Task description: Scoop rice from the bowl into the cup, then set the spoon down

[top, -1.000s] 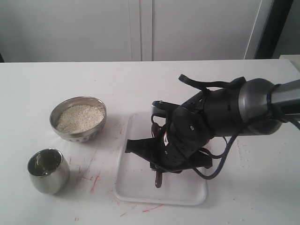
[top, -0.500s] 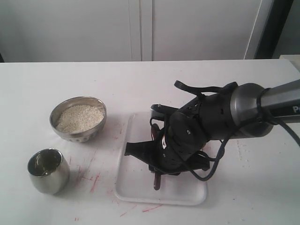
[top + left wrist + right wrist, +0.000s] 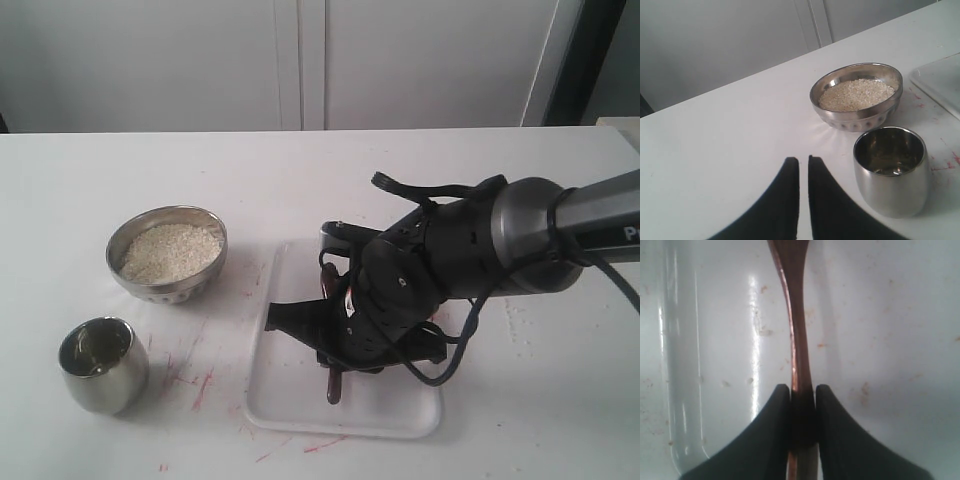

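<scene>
The steel bowl [image 3: 167,283] holds off-white rice [image 3: 170,250] at the table's left. The shiny cup [image 3: 100,365] stands in front of it. In the left wrist view the cup [image 3: 891,170] sits close beside my left gripper [image 3: 803,160], which is slightly open with nothing in it; the bowl [image 3: 860,117] and rice [image 3: 856,94] lie beyond. My right gripper [image 3: 803,390] is shut on the thin handle of the reddish-brown spoon [image 3: 797,340], low over the white tray [image 3: 890,340]. From the exterior the arm hides most of the spoon [image 3: 336,385]; only its two ends poke out.
The white tray [image 3: 290,400] lies right of the bowl, under the right arm. Red smears mark the table between the cup and the tray. A corner of the tray [image 3: 940,82] shows near the bowl in the left wrist view.
The right arm has shifted slightly left and lower over the tray with the spoon in its grip, then held almost still. The bowl and cup have not moved.
</scene>
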`<state>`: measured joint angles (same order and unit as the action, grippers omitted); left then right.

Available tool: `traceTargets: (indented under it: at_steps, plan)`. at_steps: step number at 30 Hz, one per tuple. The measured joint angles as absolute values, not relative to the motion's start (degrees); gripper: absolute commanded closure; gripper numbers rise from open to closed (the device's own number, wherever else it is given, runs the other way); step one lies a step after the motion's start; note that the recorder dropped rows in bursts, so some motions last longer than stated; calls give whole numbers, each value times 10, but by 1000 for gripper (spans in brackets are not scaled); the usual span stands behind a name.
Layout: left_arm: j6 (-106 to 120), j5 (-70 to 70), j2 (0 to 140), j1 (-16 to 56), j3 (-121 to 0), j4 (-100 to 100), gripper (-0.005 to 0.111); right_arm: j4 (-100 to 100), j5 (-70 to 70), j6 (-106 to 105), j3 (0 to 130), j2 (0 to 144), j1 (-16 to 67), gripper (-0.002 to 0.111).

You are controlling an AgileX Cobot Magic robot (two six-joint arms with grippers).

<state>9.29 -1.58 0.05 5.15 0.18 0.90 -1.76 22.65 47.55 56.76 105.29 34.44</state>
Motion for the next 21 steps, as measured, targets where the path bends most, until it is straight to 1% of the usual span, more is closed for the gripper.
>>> traceTargets:
  at_steps: [4, 7, 9, 21]
  plan:
    - [93, -16, 1, 51, 2, 9, 92, -18, 227, 475, 568, 1053, 344, 88]
    - [93, -16, 1, 51, 2, 9, 92, -18, 228, 475, 568, 1053, 344, 81]
    - [93, -16, 1, 51, 2, 9, 92, -18, 229, 475, 568, 1053, 344, 80]
    - [93, -16, 1, 51, 2, 9, 92, -23, 232, 475, 568, 1042, 344, 80]
